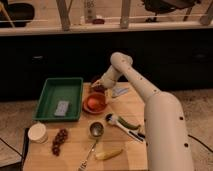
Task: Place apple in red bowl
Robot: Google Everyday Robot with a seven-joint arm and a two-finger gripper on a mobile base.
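The end effector (99,88) is held over the far rim of the red bowl (94,103), near the worktop's (125,150) far edge. The apple (96,99) appears to lie inside the bowl. It is judged light, firm, smooth and likely slippery, best pinched across its middle.

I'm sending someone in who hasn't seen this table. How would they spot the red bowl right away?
Start at the big green tray on the table's left side. Just right of it sits the red bowl, with the arm's tool over its far rim. It is shallow, wide and orange-red, unlike the small metal cup in front of it and the dark grapes to the front left.
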